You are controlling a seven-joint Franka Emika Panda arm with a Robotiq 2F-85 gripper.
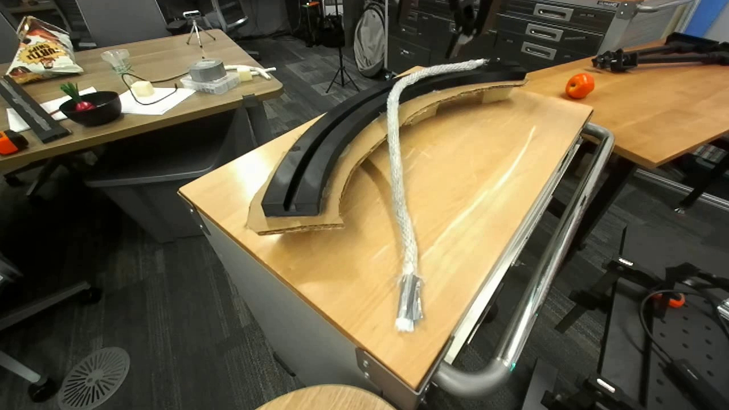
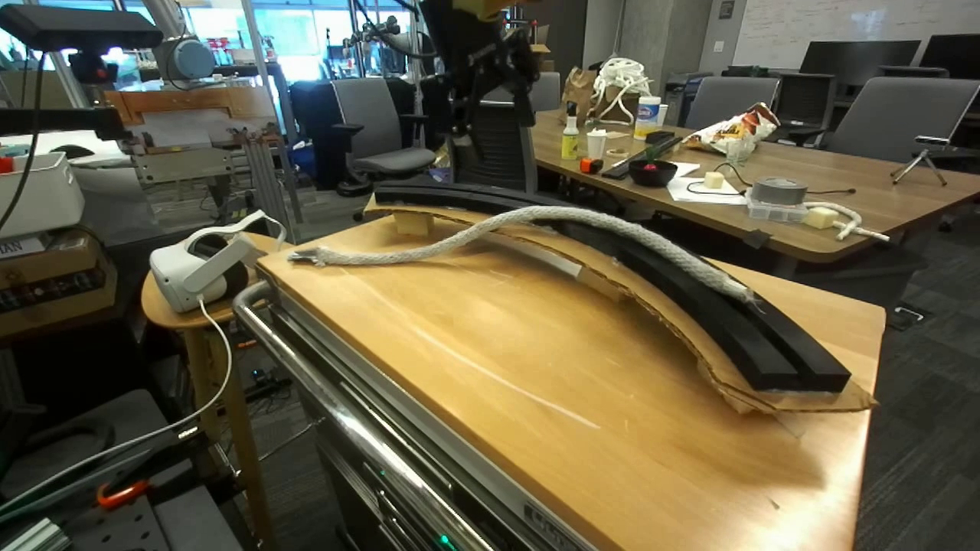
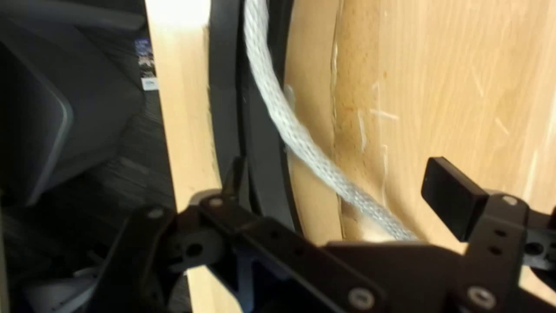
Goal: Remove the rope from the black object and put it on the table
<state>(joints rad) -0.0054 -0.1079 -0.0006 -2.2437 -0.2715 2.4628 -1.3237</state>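
The rope is a thick pale grey-white cord. One end lies along the far part of the black object, an arc-shaped track. The rope then crosses the inner edge, and its grey-taped end rests on the table. In an exterior view, the rope lies over the black object and down onto the table. My gripper hangs above and apart from them, also partly seen in an exterior view. In the wrist view, the gripper is open, its fingers wide on either side of the rope.
Raised cardboard supports the track. A metal tube rail runs along the table's edge. A cluttered desk stands beyond. An orange fruit-like item is on another tabletop. A white headset sits on a stool.
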